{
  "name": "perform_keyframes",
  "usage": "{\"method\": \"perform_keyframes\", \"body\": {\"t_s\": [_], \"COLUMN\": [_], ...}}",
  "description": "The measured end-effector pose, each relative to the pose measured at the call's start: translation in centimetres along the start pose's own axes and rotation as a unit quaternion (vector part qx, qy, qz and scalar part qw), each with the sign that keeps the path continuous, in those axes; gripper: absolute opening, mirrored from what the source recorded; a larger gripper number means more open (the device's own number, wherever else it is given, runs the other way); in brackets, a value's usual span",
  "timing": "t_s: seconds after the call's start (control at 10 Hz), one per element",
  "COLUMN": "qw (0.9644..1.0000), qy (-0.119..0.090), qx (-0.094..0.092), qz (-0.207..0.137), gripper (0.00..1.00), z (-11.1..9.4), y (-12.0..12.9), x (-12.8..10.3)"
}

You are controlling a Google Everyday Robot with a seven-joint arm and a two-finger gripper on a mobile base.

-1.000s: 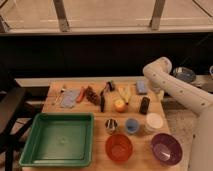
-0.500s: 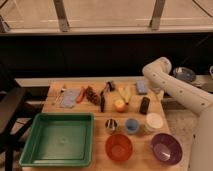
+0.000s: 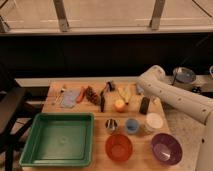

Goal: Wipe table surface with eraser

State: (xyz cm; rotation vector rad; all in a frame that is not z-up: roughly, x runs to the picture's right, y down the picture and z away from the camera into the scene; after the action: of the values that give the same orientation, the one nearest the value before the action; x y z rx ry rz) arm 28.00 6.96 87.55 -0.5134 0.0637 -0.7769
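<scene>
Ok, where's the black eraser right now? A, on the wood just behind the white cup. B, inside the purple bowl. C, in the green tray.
A: the eraser lies on the table surface just behind the white cup, and the pincer is just beyond it, toward the table's far right side.

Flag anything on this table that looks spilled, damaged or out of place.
Nothing stands out: no spill or damage shows. The eraser sits on the table surface beside the white cup; the claw hangs just beyond it.
</scene>
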Motion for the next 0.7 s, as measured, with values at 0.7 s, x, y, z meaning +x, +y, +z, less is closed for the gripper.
{"method": "perform_keyframes", "body": {"t_s": [0.7], "qw": [0.9981], "qy": [-0.057], "qx": [-0.02], "qz": [0.009], "gripper": [0.65], "z": [4.8], "y": [0.1], "x": [-1.4]}}
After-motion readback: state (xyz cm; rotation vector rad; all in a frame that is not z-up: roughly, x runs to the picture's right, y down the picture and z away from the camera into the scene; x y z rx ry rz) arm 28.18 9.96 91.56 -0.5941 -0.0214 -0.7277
